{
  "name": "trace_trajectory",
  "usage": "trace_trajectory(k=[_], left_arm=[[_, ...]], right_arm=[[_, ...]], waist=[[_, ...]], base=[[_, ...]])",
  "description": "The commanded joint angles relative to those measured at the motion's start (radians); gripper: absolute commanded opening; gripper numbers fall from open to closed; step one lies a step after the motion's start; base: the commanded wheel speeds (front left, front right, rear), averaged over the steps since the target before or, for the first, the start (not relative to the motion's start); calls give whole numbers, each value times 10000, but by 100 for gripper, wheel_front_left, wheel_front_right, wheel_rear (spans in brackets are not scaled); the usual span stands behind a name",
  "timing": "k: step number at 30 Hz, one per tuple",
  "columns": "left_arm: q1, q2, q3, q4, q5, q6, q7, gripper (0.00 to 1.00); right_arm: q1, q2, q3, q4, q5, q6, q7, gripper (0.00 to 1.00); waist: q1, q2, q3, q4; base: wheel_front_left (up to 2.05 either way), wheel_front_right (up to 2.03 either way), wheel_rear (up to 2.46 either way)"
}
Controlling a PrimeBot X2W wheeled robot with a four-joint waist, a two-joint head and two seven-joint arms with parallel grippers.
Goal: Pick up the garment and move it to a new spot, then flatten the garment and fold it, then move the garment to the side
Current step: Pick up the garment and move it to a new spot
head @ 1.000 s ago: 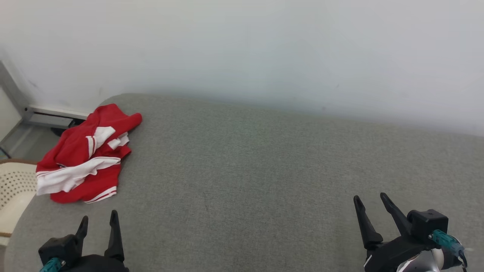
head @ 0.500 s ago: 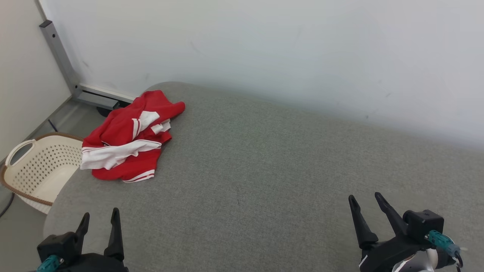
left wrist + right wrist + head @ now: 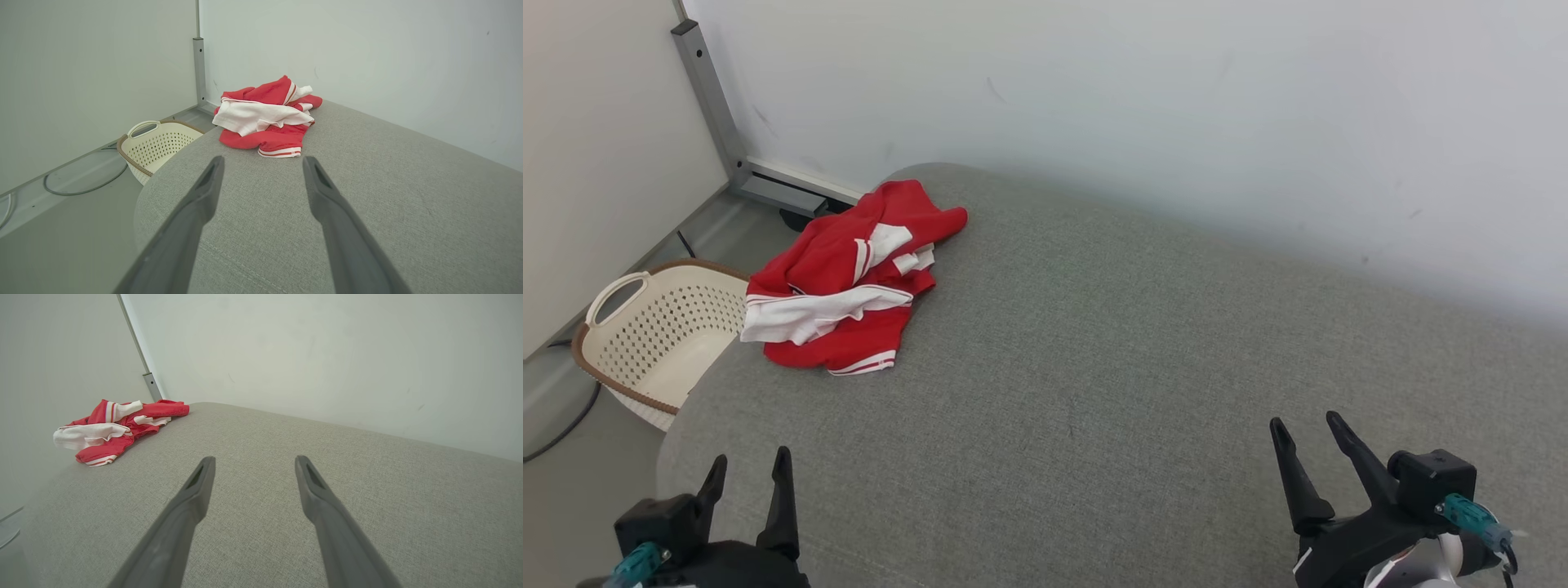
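Soft, even, bright light (wrist views wide-angle stretched), faint shadows.

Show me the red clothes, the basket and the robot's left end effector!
red clothes (image 3: pixel 825 314), head view, on the white band.
basket (image 3: pixel 662 327), head view, on its holed inner wall.
left end effector (image 3: pixel 751 457), head view, midway between its fingertips.

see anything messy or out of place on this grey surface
Only the red and white garment: it lies crumpled in a heap at the far left corner of the grey surface, right by the edge above the basket. Nothing looks spilled or damaged.
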Motion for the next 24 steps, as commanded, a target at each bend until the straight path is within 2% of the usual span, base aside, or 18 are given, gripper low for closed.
trace_trajectory(k=[1, 6, 13, 19, 24], left_arm=[[-204, 34, -37, 14, 70, -49, 41, 100], [-490, -5, -177, 67, 58, -200, 189, 100], [-1896, -178, -555, 803, -340, -1003, 1371, 100], [-3683, -551, -601, 1966, -750, -1590, 2301, 100], [-5106, -804, -409, 2990, -1112, -1716, 2906, 100]], right_arm=[[-61, -57, -38, -34, 69, 0, -64, 100], [-8, -59, -24, -113, 125, 0, -11, 100], [-7, -56, 40, -736, 18, 0, 294, 100], [-81, -59, 116, -2034, -484, 0, 969, 100], [-231, -59, 273, -3428, -988, 0, 1720, 100]], waist=[[0, -1, 53, 61], [0, -1, 151, 154], [0, -1, 660, 359], [0, -1, 1552, 240], [0, -1, 2452, -87]], base=[[0, 0, 0], [0, 0, 0], [0, 0, 0], [0, 0, 0], [0, 0, 0]])
